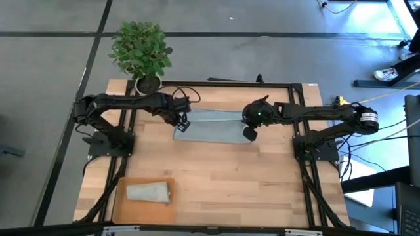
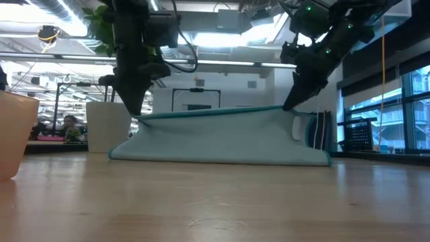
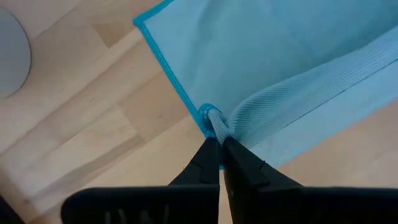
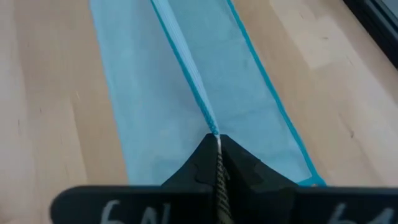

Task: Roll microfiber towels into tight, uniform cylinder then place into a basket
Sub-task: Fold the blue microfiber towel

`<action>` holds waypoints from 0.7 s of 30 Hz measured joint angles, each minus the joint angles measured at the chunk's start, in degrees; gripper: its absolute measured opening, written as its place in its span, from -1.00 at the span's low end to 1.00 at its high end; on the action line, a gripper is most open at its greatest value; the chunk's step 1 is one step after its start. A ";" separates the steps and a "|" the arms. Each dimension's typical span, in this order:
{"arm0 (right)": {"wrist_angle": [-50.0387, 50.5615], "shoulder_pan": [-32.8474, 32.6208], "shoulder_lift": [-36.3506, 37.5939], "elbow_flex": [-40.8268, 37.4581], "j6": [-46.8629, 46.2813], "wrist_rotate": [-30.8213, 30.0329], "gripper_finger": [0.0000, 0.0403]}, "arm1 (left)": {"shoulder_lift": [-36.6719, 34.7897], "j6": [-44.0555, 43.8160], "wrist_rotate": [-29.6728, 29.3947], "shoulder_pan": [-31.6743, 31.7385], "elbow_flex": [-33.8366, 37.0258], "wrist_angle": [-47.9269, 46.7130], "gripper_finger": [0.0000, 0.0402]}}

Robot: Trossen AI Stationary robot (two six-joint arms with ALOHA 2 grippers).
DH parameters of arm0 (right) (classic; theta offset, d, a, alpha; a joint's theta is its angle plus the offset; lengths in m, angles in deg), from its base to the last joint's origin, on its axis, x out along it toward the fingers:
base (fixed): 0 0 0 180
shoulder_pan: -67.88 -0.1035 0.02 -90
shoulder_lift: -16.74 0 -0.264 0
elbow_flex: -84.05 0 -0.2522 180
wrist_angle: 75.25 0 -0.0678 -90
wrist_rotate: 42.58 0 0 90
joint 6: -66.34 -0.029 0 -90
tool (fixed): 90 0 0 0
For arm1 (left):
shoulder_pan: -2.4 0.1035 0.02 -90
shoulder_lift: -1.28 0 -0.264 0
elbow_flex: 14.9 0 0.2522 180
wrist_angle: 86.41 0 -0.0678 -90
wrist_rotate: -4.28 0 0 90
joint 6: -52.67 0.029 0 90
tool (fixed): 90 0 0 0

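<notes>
Basket [image 1: 118,204]: nearest the camera's side of the table in the high view, at the near-left corner, shallow and orange-tan
Rolled towel [image 1: 149,192]: pale grey-green, lying inside the basket, loosely cylindrical; this one looks done
Blue towel [image 1: 213,126]: light teal cloth at the far middle of the table, between the two arms; its far edge lies flat on the wood while the near part slopes up to an edge held over the middle
Lifted edge [image 2: 208,112]: seen from table height as a taut line strung between the two grippers, with the cloth sloping down from it to the tabletop
Left gripper [image 3: 219,144]: fingers pinched together on the towel's piped corner, holding it up at the left end
Right gripper [image 4: 217,138]: fingers closed tight on the raised fold at the right end, the cloth running away from it in a ridge
Table [image 1: 262,183]: light wooden boards in a black frame, bare in the middle
Plant [image 1: 140,49]: leafy, in a white pot at the far-left corner, well apart from the basket
Progress: judged about halfway, one towel rolled and stowed, the second only gripped by one edge
Left to do: the blue towel shows no roll yet; it has to be folded or rolled into a tight cylinder, then carried across to the basket beside the first roll
</notes>
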 joint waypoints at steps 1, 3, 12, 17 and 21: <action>-0.04 0.00 0.00 0.00 0.19 0.00 -0.94 | 0.00 -0.06 -0.01 0.16 0.00 0.17 -1.00; -0.11 0.00 0.00 0.00 0.17 0.01 -0.94 | 0.00 -0.41 -0.01 0.49 0.02 0.55 -1.00; -1.57 0.00 0.00 0.00 0.15 -3.61 -0.71 | 0.00 1.14 -3.17 2.12 0.02 5.27 -0.91; -1.75 0.00 0.00 0.00 0.25 -6.85 -0.47 | 0.00 4.37 -3.52 3.56 0.02 7.07 -0.71; -2.50 0.00 0.00 0.00 0.27 -8.86 -0.27 | 0.02 4.54 -4.30 4.72 0.02 7.24 -0.56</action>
